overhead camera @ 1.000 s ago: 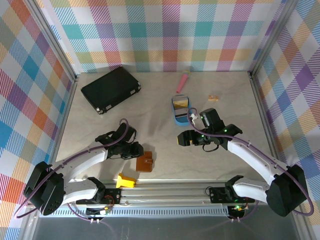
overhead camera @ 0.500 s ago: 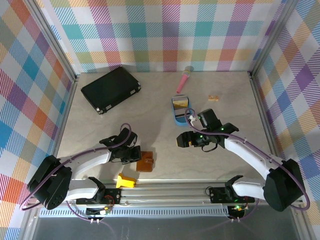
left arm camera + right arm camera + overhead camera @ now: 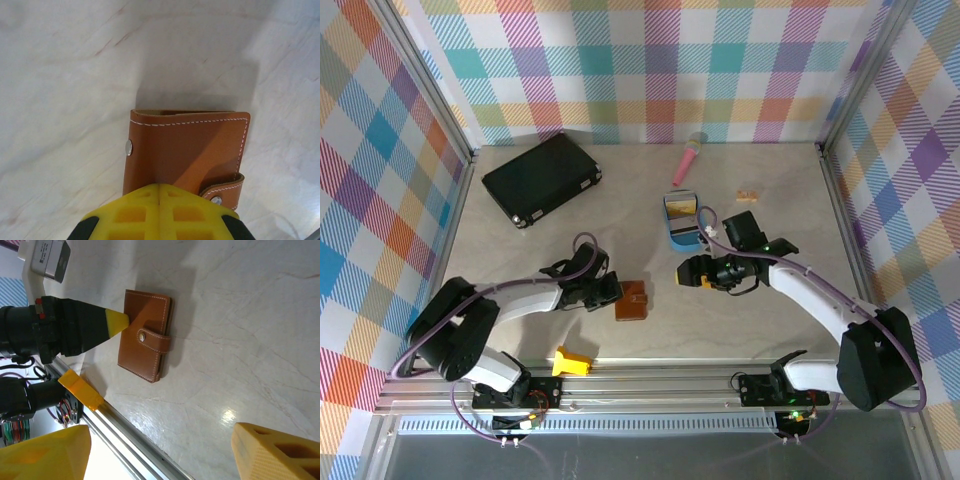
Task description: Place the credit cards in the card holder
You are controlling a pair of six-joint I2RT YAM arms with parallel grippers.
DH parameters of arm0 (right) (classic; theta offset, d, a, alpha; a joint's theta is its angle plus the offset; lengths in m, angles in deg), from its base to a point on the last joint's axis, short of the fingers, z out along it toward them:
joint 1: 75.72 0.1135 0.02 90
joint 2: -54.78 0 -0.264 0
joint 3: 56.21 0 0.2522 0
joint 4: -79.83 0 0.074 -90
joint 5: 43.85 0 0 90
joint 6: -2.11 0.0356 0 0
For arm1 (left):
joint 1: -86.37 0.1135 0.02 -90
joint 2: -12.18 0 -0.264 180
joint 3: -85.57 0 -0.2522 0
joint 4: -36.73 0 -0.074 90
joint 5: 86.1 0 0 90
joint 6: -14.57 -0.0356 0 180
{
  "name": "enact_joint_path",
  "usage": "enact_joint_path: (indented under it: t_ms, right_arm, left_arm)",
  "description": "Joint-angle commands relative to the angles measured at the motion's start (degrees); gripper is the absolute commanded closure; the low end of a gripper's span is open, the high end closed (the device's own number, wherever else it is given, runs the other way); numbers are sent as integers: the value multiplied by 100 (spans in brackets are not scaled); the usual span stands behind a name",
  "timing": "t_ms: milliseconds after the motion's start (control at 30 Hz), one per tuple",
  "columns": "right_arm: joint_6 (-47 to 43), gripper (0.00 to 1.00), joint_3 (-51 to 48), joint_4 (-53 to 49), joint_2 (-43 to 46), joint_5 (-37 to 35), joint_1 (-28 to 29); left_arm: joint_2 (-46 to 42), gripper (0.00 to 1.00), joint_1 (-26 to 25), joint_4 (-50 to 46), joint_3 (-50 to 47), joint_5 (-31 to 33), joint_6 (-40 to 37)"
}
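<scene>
The card holder (image 3: pixel 632 300) is a brown leather wallet lying closed on the table, its snap tab (image 3: pixel 222 187) fastened. My left gripper (image 3: pixel 611 291) is shut, and its joined yellow fingertips (image 3: pixel 159 189) press against the wallet's (image 3: pixel 190 147) near edge without gripping it. A yellow credit card (image 3: pixel 681 207) lies in the blue oval tray (image 3: pixel 672 236) behind the right arm. My right gripper (image 3: pixel 689 272) hangs open and empty to the right of the wallet (image 3: pixel 145 342), its yellow fingers (image 3: pixel 45 455) spread wide above bare table.
A large black case (image 3: pixel 542 178) lies at the back left. A pink object (image 3: pixel 687 160) and a small tan block (image 3: pixel 748 196) sit near the back. A yellow plastic piece (image 3: pixel 572 361) rests by the front rail (image 3: pixel 130 440).
My left gripper has shut and swung right, sliding the wallet right and a little away from the front rail. The right gripper has turned slightly toward the wallet.
</scene>
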Motion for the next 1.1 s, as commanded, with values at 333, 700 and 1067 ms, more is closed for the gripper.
enact_joint_path:
  t_ms: [333, 700, 1067]
  right_arm:
    - [-307, 37, 621, -1012, -60, -1600, 232]
    - [605, 45, 1738, -1376, -1152, -3218, 1838]
    - [1952, 53, 3320, -2071, -3123, -3644, 2734]
  left_arm:
    - [81, 96, -369, 127, 639, 421, 125]
    - [-1719, 75, 546, -923, 91, -257, -676]
    - [-2520, 41, 1644, -620, -759, -1471, -537]
